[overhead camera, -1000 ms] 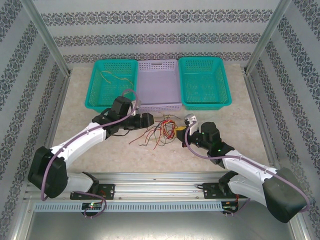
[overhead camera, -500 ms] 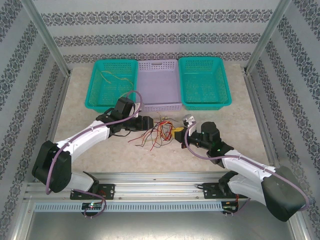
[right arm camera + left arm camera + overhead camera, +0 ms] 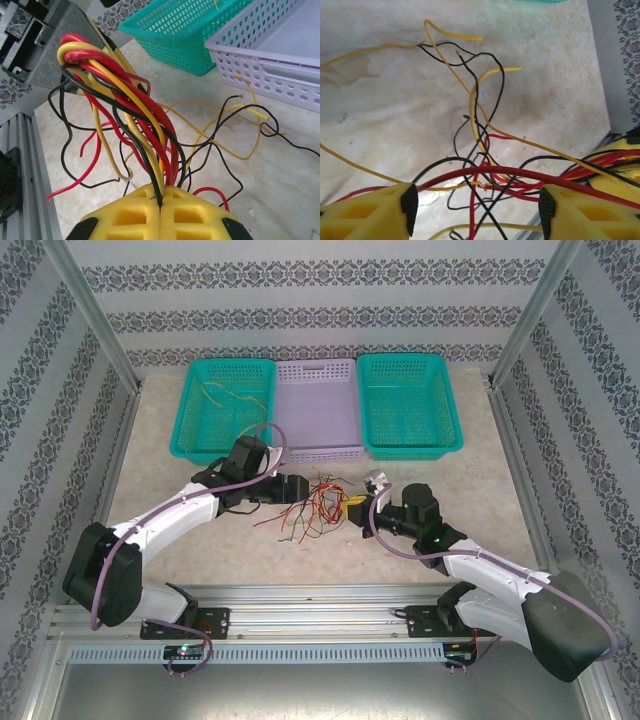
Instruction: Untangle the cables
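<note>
- The cables (image 3: 318,502), thin yellow, red and black wires, hang in one tangled bunch above the table (image 3: 260,555), between our two grippers and just in front of the lilac basket (image 3: 318,410).
- Our right gripper (image 3: 160,197) is clamped on a bundle of them.
- Our left gripper (image 3: 477,212) has its jaws apart; a red wire crosses between them, unpinched.
- One pale wire (image 3: 225,395) lies in the left teal basket (image 3: 190,445).
- We judge the job barely begun, with most wires knotted together.

You see glossy plastic sheathing on the cables (image 3: 145,125), a smooth, faintly shiny marbled surface (image 3: 385,125), perforated plastic baskets (image 3: 180,40), and matt yellow plastic jaws.
</note>
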Tool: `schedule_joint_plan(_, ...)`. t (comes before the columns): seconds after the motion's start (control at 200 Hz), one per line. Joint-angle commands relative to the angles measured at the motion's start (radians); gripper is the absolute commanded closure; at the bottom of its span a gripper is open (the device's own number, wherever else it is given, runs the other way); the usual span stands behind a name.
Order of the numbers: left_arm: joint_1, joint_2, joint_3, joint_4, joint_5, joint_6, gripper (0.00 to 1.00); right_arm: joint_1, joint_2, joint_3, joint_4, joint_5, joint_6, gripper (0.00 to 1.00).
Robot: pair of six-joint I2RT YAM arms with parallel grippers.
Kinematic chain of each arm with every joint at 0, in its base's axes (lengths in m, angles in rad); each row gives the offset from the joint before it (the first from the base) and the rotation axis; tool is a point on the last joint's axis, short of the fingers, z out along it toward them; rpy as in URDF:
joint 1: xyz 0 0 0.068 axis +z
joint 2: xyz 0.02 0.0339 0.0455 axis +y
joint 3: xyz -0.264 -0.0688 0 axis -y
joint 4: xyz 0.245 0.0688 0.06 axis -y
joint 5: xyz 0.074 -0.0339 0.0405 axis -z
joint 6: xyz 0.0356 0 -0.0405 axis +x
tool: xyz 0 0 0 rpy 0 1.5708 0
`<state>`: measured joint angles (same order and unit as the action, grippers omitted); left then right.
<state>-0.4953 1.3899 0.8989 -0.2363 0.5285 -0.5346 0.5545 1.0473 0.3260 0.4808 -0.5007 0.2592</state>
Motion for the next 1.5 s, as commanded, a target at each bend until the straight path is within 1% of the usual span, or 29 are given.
schedule_joint_plan(0.0,0.001,-0.041,0.008,-0.014,-0.060,0.075,0.33,0.007,-0.036,-0.005,0.057,-0.050,0.009,1.00)
schedule_joint_plan(0.06,0.001,-0.049,0.002,0.005,-0.057,0.072,0.33,0.003,-0.045,-0.005,0.055,-0.061,0.010,1.00)
schedule_joint_plan(0.245,-0.001,-0.054,-0.038,0.112,0.031,0.060,0.36,-0.016,-0.052,-0.007,0.073,-0.131,0.027,1.00)
schedule_joint_plan(0.355,0.000,-0.059,-0.061,0.186,0.068,0.050,0.35,-0.021,-0.040,0.000,0.082,-0.178,0.039,1.00)
schedule_joint_plan(0.5,0.000,-0.069,-0.086,0.268,0.116,0.038,0.38,-0.022,-0.010,0.012,0.091,-0.221,0.052,1.00)
schedule_joint_plan(0.6,0.000,-0.092,-0.108,0.302,0.097,0.041,0.38,-0.023,0.002,0.012,0.093,-0.238,0.055,1.00)
schedule_joint_plan(0.724,0.000,-0.151,-0.152,0.357,0.054,0.046,0.35,-0.024,0.006,0.012,0.080,-0.236,0.054,1.00)
schedule_joint_plan(0.869,0.000,-0.166,-0.175,0.401,0.088,0.048,0.35,-0.040,-0.011,0.012,0.100,-0.243,0.075,1.00)
schedule_joint_plan(0.944,0.000,-0.157,-0.180,0.411,0.100,0.050,0.37,-0.052,-0.016,0.007,0.121,-0.262,0.092,1.00)
schedule_joint_plan(1.094,-0.001,-0.146,-0.186,0.443,0.123,0.040,0.47,-0.066,-0.014,0.003,0.153,-0.288,0.121,1.00)
schedule_joint_plan(1.164,-0.001,-0.145,-0.187,0.456,0.128,0.032,0.48,-0.067,-0.012,0.001,0.162,-0.292,0.127,1.00)
schedule_joint_plan(1.299,0.000,-0.145,-0.189,0.455,0.122,0.036,0.46,-0.067,0.003,0.001,0.190,-0.319,0.144,1.00)
schedule_joint_plan(1.354,-0.001,-0.147,-0.193,0.459,0.110,0.035,0.42,-0.067,0.010,0.003,0.202,-0.334,0.150,1.00)
schedule_joint_plan(1.399,-0.001,-0.152,-0.195,0.461,0.092,0.037,0.36,-0.067,0.016,0.005,0.206,-0.346,0.155,1.00)
schedule_joint_plan(1.494,-0.002,-0.166,-0.207,0.475,0.053,0.039,0.35,-0.062,0.028,0.010,0.206,-0.365,0.154,1.00)
